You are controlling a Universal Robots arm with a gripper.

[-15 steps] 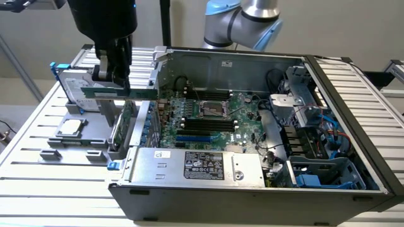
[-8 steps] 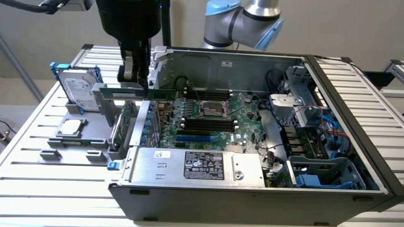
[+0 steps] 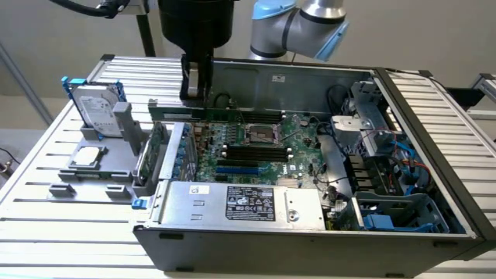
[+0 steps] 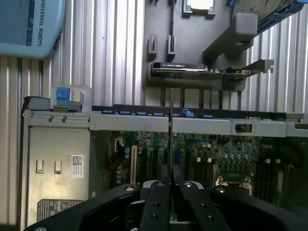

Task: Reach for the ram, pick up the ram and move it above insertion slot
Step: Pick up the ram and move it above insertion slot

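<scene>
Slatted metal tabletop (image 3: 46, 174) carries open PC case (image 3: 434, 145) and grey fixture (image 3: 85, 168) holding hard drive (image 3: 99, 107). Gripper (image 3: 194, 96) clamped on the ram (image 3: 176, 110), stick held edge-on, hanging above the motherboard (image 3: 256, 148) near its memory slots (image 3: 256, 154), likely so the edge lines up with a slot.

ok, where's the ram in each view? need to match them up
Exterior view: the ram hangs level in the pincer, above the case's far side, toward that view's left.
Wrist view: the ram is seen edge-on, a thin line running out from between the pincer's closed fingers, over the motherboard.
Shared landmark: the silver labelled box inside the case.
</scene>
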